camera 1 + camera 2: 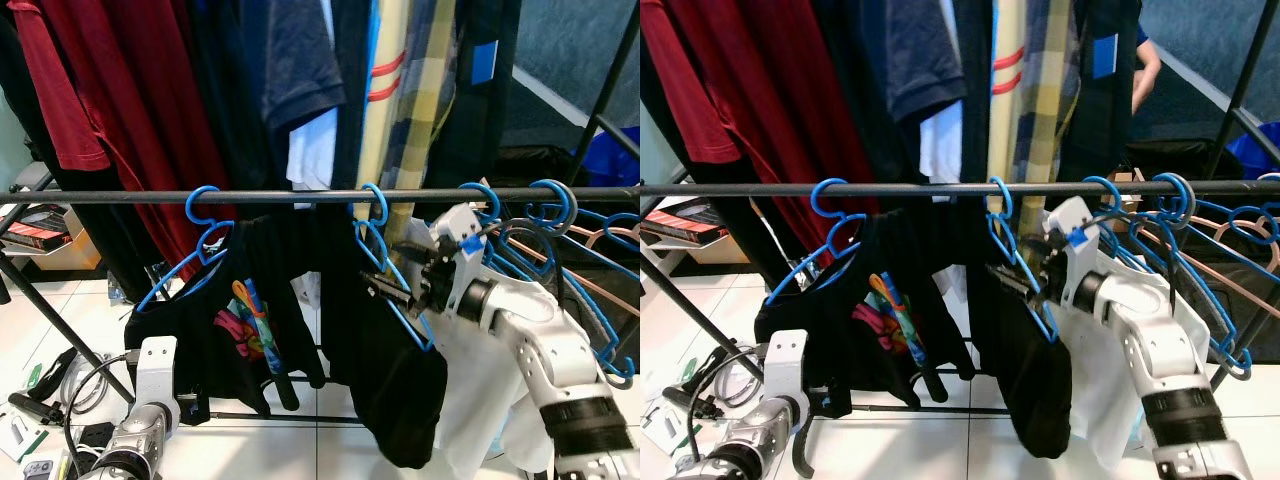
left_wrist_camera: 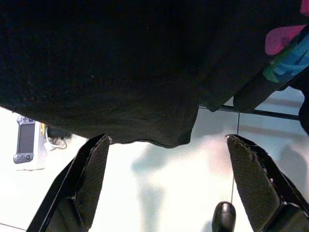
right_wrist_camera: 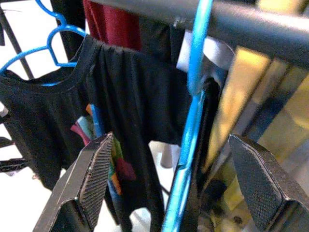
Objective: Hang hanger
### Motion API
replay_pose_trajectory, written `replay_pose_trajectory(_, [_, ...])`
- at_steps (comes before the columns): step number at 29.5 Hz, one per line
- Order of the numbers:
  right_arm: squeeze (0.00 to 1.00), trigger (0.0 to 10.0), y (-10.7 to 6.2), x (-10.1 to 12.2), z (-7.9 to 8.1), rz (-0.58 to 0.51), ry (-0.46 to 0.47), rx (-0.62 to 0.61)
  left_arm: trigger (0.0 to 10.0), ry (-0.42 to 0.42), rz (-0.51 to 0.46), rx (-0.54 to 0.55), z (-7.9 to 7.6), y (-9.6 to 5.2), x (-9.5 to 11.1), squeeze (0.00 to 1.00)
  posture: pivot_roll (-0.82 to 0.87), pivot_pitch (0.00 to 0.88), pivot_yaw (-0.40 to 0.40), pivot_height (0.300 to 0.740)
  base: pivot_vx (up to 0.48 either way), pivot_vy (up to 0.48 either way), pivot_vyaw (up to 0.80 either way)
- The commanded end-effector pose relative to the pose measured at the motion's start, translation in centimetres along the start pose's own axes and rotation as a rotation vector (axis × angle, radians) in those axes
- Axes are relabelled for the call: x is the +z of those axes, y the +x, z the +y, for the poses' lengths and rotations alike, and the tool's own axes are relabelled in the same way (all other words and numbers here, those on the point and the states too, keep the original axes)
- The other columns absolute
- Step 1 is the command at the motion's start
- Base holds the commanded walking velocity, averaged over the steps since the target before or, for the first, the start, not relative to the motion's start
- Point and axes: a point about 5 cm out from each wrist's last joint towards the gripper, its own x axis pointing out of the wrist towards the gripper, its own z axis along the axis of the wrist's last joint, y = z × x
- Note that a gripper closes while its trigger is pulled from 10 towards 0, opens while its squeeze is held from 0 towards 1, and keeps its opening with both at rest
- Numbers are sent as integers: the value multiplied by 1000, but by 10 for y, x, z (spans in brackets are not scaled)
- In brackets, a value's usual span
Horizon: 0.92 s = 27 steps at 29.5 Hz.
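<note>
The blue hanger point(image 1: 385, 262), carrying a black garment point(image 1: 375, 360), hooks over the black rail point(image 1: 300, 195) mid-span. Just below the rail, the right claw point(image 1: 400, 270) stands open beside the hanger's sloping arm, which passes between its fingers. Well below the rail, the left claw point(image 2: 166, 186) gapes open under a black printed shirt point(image 1: 240, 330).
</note>
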Motion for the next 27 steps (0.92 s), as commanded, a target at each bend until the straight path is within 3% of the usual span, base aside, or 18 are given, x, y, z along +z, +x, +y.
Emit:
replay_pose_trajectory(1, [0, 10000, 2, -1, -2, 23, 2, -15, 10000, -7, 10, 7, 2, -1, -3, 0, -109, 0, 72, 740, 0, 0, 0])
replay_pose_trajectory(7, [0, 10000, 6, 3, -13, 131, 25, -143, 10000, -15, 6, 5, 0, 0, -2, 0, -112, 0, 68, 740, 0, 0, 0])
replay_pose_trajectory(8, [0, 118, 6, 2, -14, 153, 40, -160, 10000, -16, 5, 5, 0, 0, -2, 0, -112, 0, 68, 740, 0, 0, 0])
replay_pose_trajectory(10, [0, 0, 6, 1, -15, 170, 48, -174, 10000, -16, 4, 5, 0, 0, -2, 0, -112, 0, 64, 740, 0, 0, 0])
replay_pose_trajectory(14, [0, 0, 7, -1, -17, 192, 66, -192, 10000, -16, 2, 4, -1, 0, -2, 0, -113, 0, 60, 740, 0, 0, 0])
replay_pose_trajectory(15, [0, 2549, 7, -2, -16, 199, 67, -191, 10000, -16, 1, 4, -2, 0, -1, 0, -111, 0, 58, 740, 0, 0, 0])
replay_pose_trajectory(17, [0, 2549, 7, -2, -16, 199, 67, -191, 10000, -16, 1, 4, -2, 0, -1, 0, -111, 0, 58, 740, 0, 0, 0])
replay_pose_trajectory(18, [0, 10000, 9, 0, -15, 186, 63, -183, 10000, -16, 0, 4, -2, 0, -1, 0, -110, 0, 57, 740, 0, 0, 0])
replay_pose_trajectory(19, [0, 10000, 12, 7, -15, 133, 83, -188, 10000, -17, -1, 3, -3, 0, -1, 0, -110, 0, 57, 740, 0, 0, 0])
replay_pose_trajectory(23, [0, 10000, 12, 7, -15, 133, 83, -188, 10000, -17, -1, 3, -3, 0, -1, 0, -110, 0, 57, 740, 0, 0, 0])
replay_pose_trajectory(24, [1000, 10000, 14, 26, -18, 11, 152, -207, 10000, -17, -1, 3, -3, 0, -1, 0, -112, 0, 59, 740, 0, 0, 0])
replay_pose_trajectory(26, [1000, 10000, 14, 26, -18, 11, 152, -207, 10000, -17, -1, 3, -3, 0, -1, 0, -112, 0, 59, 740, 0, 0, 0])
replay_pose_trajectory(27, [1000, 10000, 15, 35, -15, -42, 201, -184, 10000, -15, -1, 3, -4, 0, -1, 0, -112, 0, 59, 740, 0, 0, 0])
